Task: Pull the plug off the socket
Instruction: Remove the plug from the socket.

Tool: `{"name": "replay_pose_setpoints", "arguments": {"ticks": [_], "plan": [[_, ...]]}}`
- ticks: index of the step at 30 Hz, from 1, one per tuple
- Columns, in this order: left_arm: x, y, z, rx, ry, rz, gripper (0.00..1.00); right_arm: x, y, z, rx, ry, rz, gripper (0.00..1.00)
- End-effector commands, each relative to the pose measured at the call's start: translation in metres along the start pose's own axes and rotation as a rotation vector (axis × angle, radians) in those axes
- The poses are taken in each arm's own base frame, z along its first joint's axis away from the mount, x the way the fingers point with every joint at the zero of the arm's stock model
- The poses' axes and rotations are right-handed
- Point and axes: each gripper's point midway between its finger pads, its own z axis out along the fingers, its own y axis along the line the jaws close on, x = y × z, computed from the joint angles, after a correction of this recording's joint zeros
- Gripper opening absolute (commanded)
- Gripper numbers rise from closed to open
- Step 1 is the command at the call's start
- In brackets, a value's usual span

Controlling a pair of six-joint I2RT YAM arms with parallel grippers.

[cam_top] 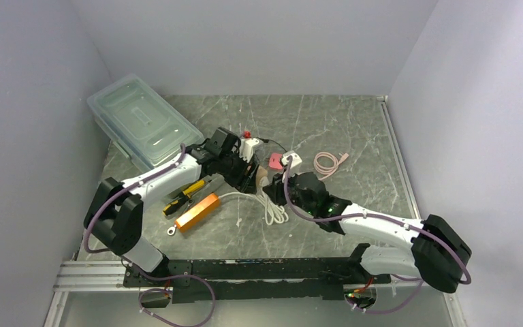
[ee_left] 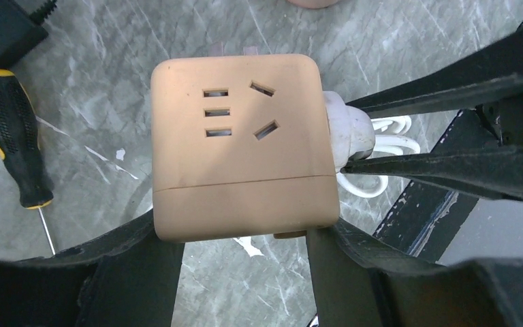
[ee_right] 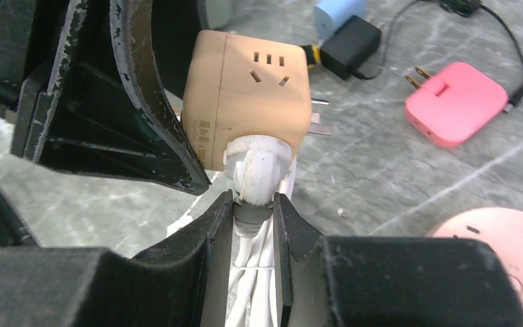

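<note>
Grips set, plug not yet out.
Left end effector (ee_left: 238, 235) clamps the socket (ee_left: 245, 146); right end effector (ee_right: 252, 212) pinches the seated plug (ee_right: 255, 163).

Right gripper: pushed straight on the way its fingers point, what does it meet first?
The right gripper is clamped on the white plug, so that comes first; the tan socket sits directly behind it.
</note>
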Motion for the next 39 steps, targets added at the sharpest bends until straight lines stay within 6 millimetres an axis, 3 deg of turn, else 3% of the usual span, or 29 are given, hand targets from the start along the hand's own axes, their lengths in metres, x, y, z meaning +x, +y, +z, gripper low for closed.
{"name": "replay_pose_setpoints", "arguments": {"ticks": [1, 9, 17, 22, 25, 31, 39], "plan": [[-0.026, 0.021, 0.006, -0.108, -0.082, -0.060, 0.00, -0.029, 0.009, 0.005, 0.116, -0.079, -0.053, 0.00], [-0.033, 0.015, -0.001, -0.086, -0.110, -0.004, 0.00, -0.026, 0.021, 0.006, 0.012, -0.068, -0.035, 0.00], [-0.044, -0.010, -0.021, 0.012, -0.181, 0.124, 0.00, -0.030, 0.023, -0.011, -0.315, -0.040, 0.075, 0.00], [-0.045, -0.016, -0.025, 0.034, -0.192, 0.134, 0.00, -0.026, 0.032, -0.010, -0.397, -0.013, 0.086, 0.00], [-0.045, -0.011, -0.022, 0.017, -0.184, 0.120, 0.00, -0.025, 0.025, -0.004, -0.347, -0.018, 0.090, 0.00], [-0.042, 0.000, -0.012, -0.030, -0.157, 0.055, 0.00, -0.016, -0.003, 0.015, -0.039, 0.033, 0.043, 0.00], [-0.040, -0.002, -0.011, -0.014, -0.144, 0.069, 0.00, -0.002, -0.006, 0.027, -0.015, 0.111, 0.060, 0.25]]}}
